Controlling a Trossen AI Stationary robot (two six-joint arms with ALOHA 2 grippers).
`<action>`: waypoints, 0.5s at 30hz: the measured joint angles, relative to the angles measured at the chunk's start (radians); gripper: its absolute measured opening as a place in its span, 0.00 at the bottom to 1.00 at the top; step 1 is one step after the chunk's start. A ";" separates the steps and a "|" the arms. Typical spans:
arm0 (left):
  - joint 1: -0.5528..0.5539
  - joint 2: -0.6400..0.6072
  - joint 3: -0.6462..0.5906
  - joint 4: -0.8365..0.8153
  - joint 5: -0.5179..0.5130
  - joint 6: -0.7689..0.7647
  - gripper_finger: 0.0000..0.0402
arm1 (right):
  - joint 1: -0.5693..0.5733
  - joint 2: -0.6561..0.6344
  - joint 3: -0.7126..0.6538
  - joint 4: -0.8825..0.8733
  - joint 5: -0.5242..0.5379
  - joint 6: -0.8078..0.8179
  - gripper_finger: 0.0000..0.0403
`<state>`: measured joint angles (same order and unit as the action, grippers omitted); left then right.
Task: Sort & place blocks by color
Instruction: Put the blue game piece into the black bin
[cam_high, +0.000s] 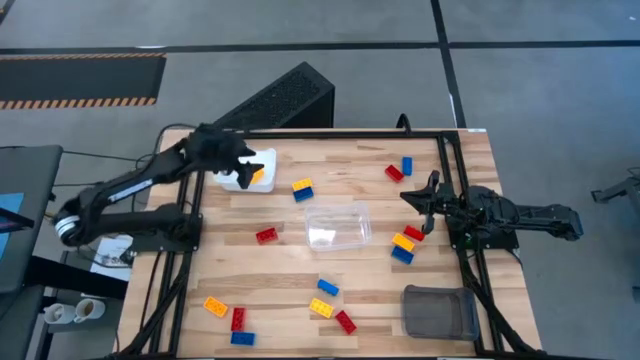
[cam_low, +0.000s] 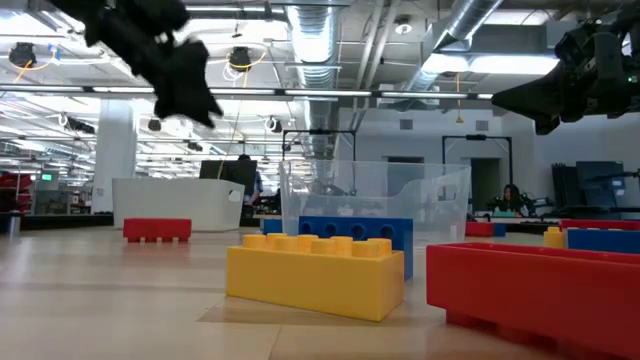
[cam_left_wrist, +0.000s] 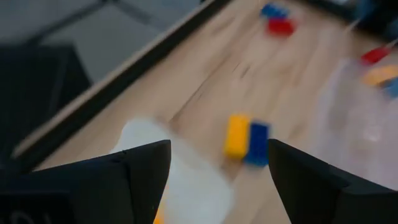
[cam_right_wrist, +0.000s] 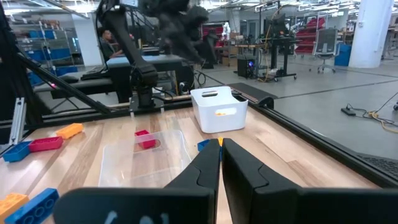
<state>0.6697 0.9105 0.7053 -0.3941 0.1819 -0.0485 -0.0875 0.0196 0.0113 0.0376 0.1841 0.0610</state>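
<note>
Left hand gapes empty above white bin holding yellow-orange block

A large industrial lab: exposed ceiling ducts, concrete floor, distant workbenches, red storage racks.

- A yellow block lay inside the white bin at the table's far left.
- A yellow-and-blue pair sat side by side, touching, just beside that bin.
- A red block lay alone left of the clear tray.
- Red and blue blocks lay near the far right edge.
- A red, yellow and blue cluster sat right of the clear tray.
- Blue, yellow and red blocks lay near the front centre.
- Yellow, red and blue blocks lay at the front left.
</note>
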 joint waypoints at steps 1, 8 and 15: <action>-0.024 -0.038 -0.010 0.016 -0.011 -0.013 0.59 | 0.000 0.000 0.000 0.000 0.000 0.000 0.11; -0.211 -0.257 -0.088 0.166 -0.064 -0.134 0.53 | 0.000 0.000 0.000 0.000 0.000 0.000 0.11; -0.398 -0.318 -0.177 0.311 -0.122 -0.157 0.49 | 0.000 0.000 0.000 0.000 0.000 0.000 0.11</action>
<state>0.2721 0.5926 0.5279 -0.0830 0.0598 -0.2058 -0.0875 0.0196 0.0116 0.0376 0.1841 0.0612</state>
